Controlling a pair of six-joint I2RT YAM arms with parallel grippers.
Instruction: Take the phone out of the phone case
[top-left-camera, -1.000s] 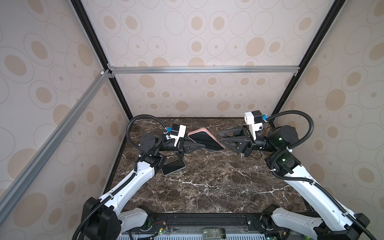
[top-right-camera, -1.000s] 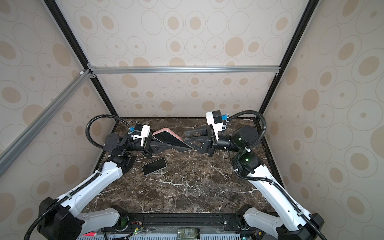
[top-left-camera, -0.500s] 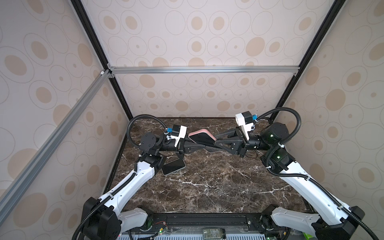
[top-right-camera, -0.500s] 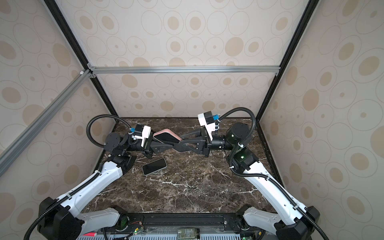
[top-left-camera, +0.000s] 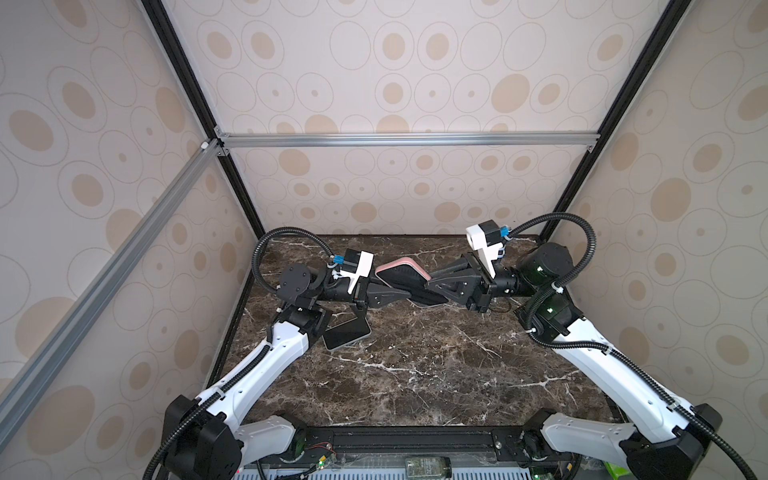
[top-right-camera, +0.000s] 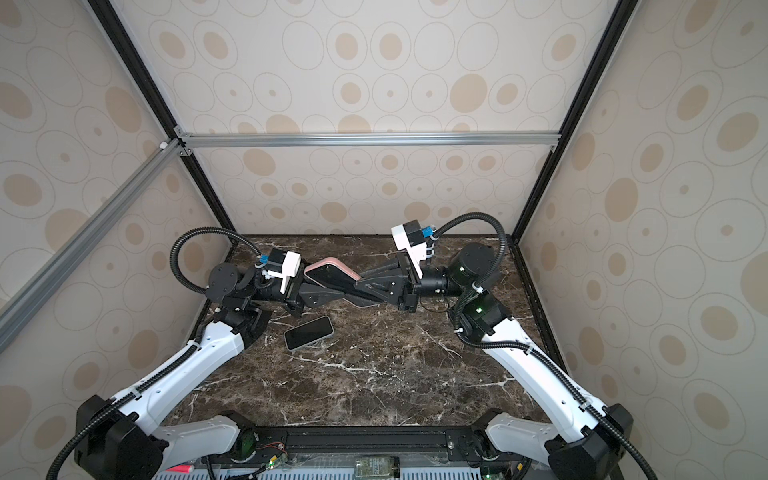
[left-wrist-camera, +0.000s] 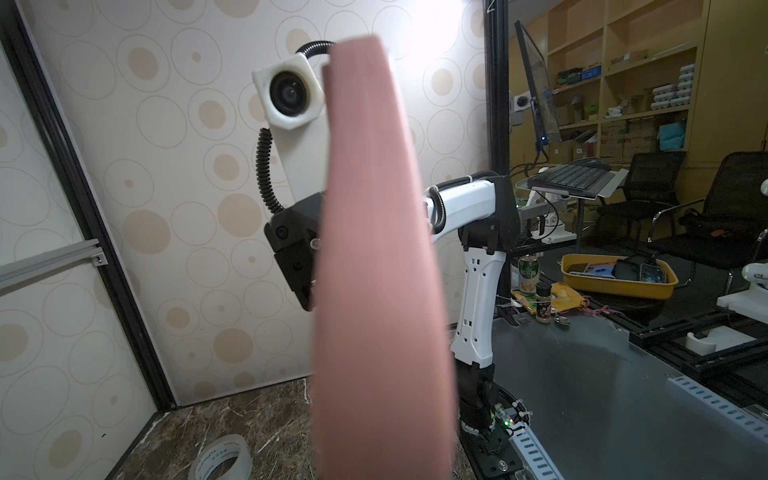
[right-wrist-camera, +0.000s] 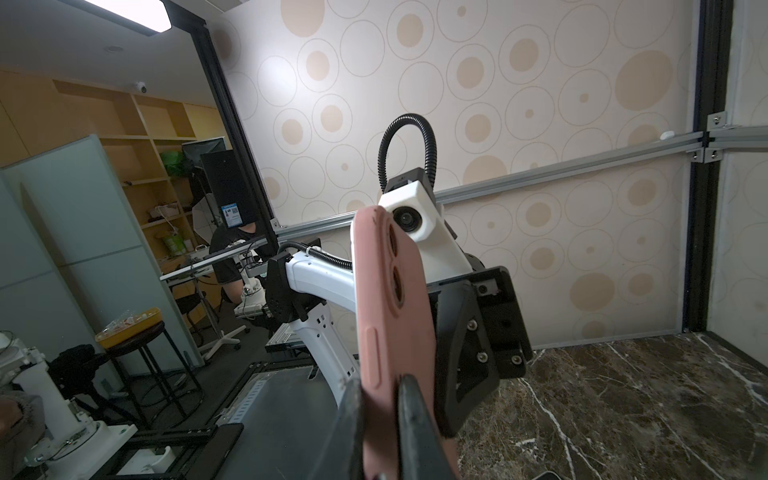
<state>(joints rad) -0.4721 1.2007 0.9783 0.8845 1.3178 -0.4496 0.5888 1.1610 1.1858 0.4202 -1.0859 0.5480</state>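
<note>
Your left gripper (top-left-camera: 403, 294) pinches the pink phone case (top-left-camera: 401, 272) aloft, and your right gripper (right-wrist-camera: 379, 380) clamps its other end, probably to get the phone out. The phone (top-right-camera: 309, 332) is still inside; another lies on the table (top-right-camera: 395, 374) beneath.

The pink phone case (top-left-camera: 401, 270) hangs tilted in mid-air; a second dark phone (top-right-camera: 308, 332) lies flat, screen up, on the table (top-left-camera: 415, 365).

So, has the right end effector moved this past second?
Yes. In a top view the right end effector has shifted left, away from the back-right corner post, onto the pink phone case.
</note>
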